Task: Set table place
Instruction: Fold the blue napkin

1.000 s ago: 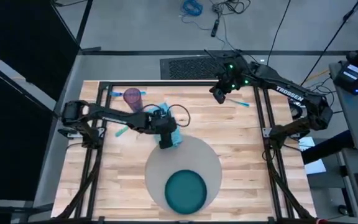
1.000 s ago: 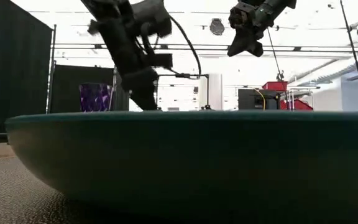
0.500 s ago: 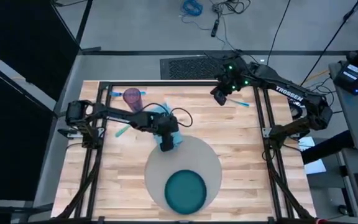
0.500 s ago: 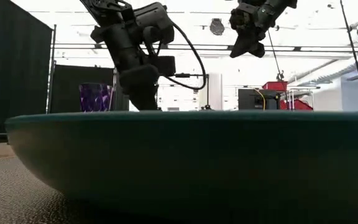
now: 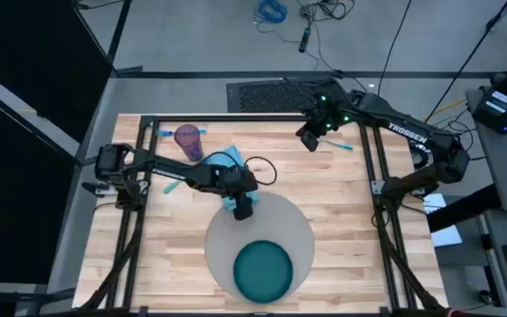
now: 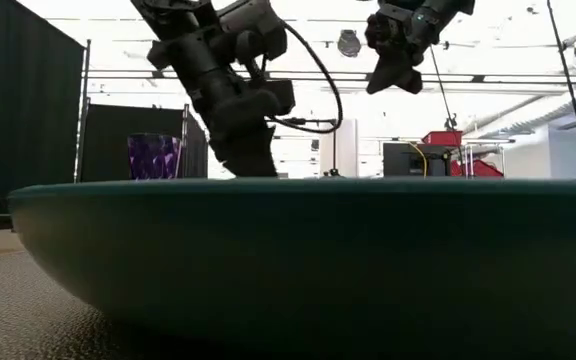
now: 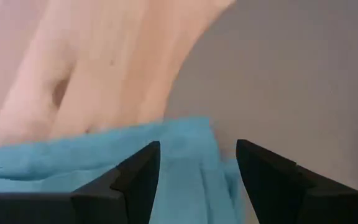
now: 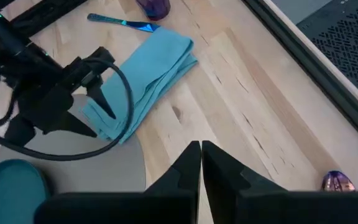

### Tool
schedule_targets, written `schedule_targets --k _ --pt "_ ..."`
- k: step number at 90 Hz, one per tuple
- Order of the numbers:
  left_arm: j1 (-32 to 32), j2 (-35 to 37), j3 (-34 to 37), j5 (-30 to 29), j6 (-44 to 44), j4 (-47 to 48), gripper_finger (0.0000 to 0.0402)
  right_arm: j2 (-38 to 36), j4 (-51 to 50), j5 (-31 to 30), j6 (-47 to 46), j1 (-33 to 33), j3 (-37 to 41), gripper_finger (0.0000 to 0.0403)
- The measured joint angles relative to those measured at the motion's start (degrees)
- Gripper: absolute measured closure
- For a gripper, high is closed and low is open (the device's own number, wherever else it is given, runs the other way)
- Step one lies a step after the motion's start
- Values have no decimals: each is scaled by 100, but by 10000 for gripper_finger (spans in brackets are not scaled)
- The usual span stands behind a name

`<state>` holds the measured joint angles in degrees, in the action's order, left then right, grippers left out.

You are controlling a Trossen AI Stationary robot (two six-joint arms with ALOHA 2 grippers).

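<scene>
Blue napkin (image 8: 143,87) is lying between the left gripper's (image 5: 243,210) spread fingers at the placemat's (image 5: 299,231) edge; the right gripper (image 8: 201,163) is hovering pinched closed

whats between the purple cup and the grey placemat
In the high view, the light blue napkin lies between the purple cup and the grey placemat, with the left gripper over its placemat end.

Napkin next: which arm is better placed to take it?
Left. The left gripper is open right over the blue napkin at the placemat edge; the right gripper is shut, up at the table's far side.
</scene>
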<state>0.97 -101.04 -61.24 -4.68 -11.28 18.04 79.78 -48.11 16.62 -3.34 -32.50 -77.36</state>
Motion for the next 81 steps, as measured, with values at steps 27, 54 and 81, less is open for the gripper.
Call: schedule_targets --k 27,54,81 --pt "4 -340 -1 -34 77 -83 204 -1 2 -1 4 -1 0 403" --pt "4 -384 -1 -177 165 -106 204 -1 -1 -2 51 -1 0 403" --pt "4 -384 -1 -152 169 -103 215 -1 -9 -2 51 -1 0 403"
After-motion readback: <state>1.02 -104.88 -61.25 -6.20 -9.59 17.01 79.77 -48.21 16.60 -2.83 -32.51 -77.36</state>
